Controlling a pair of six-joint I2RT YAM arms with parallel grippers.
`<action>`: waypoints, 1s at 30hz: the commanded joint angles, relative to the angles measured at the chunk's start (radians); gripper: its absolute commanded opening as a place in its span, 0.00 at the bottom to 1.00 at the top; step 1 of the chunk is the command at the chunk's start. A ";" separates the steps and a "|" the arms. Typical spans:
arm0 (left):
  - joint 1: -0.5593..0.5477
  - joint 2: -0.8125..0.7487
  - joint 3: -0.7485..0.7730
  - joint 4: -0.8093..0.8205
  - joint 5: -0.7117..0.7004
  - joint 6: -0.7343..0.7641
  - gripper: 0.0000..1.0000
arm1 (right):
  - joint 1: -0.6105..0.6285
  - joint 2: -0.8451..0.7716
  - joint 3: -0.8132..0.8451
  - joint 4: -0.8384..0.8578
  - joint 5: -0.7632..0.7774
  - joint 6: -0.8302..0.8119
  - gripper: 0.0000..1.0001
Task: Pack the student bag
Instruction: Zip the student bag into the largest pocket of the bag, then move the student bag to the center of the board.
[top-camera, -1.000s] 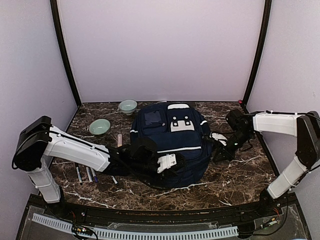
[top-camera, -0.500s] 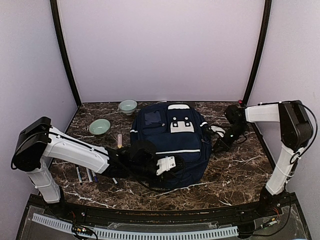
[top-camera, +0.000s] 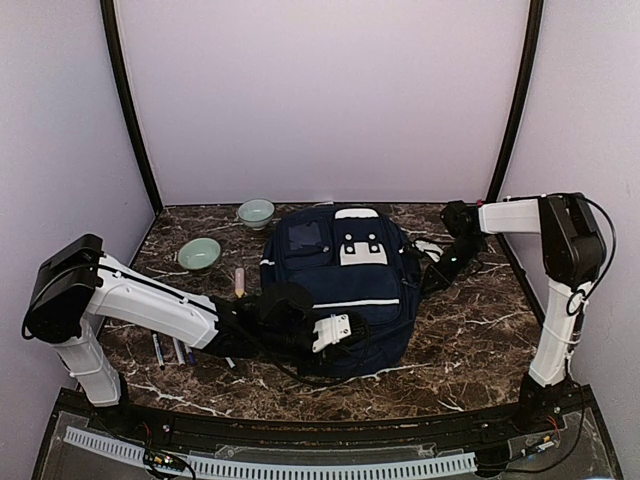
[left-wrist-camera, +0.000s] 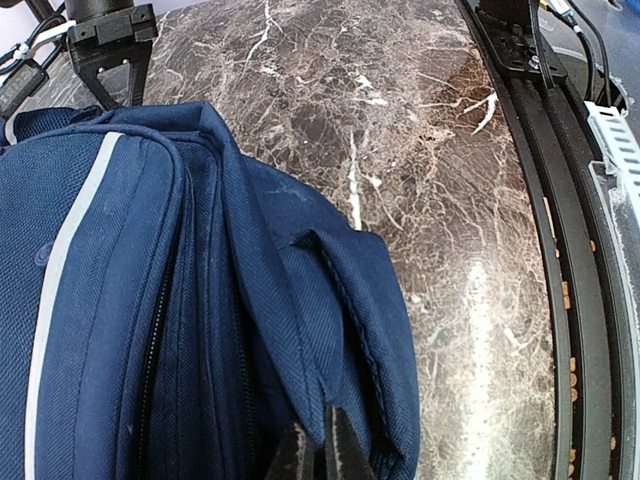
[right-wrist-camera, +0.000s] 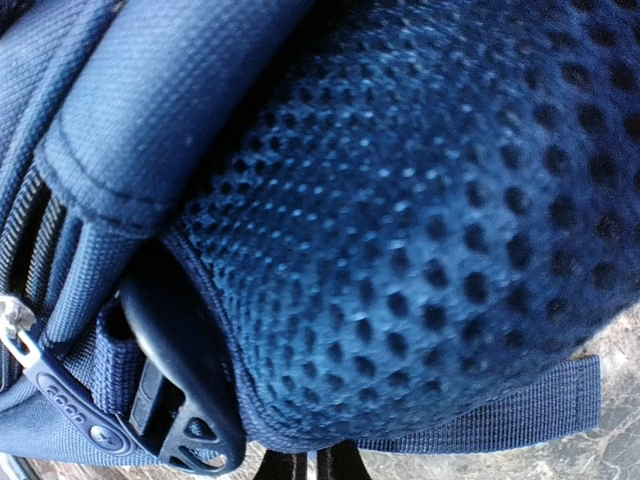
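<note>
1. Right claw (top-camera: 441, 270), jaws pressed together, has swung back to the far right flank of the student bag (top-camera: 340, 275). Whether it pinches a strap cannot be told.
2. Left claw (top-camera: 345, 328) is unchanged, closed narrow on a fabric fold at the bag's near edge.
3. The bag lies mid-counter (top-camera: 470, 340). It is probably being repositioned or opened, with packing yet to begin.
4. The counter is dark veined marble, with two green bowls (top-camera: 199, 253) and pens (top-camera: 170, 348) at left. The walls are lilac.

Left arm (top-camera: 150, 300) and right arm (top-camera: 515, 214): white shells, black joints, black fingers (left-wrist-camera: 347, 452) (white bracket (top-camera: 333, 330) at left wrist).
</note>
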 joint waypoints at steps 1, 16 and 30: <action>-0.012 -0.042 -0.032 -0.026 0.001 -0.001 0.00 | -0.034 0.039 0.045 0.118 0.089 0.049 0.00; -0.012 -0.053 -0.006 -0.026 0.009 -0.019 0.11 | -0.035 -0.004 0.033 0.083 0.062 0.064 0.15; -0.004 -0.216 0.102 -0.258 -0.266 -0.119 0.44 | -0.020 -0.355 0.028 -0.060 -0.013 0.077 0.51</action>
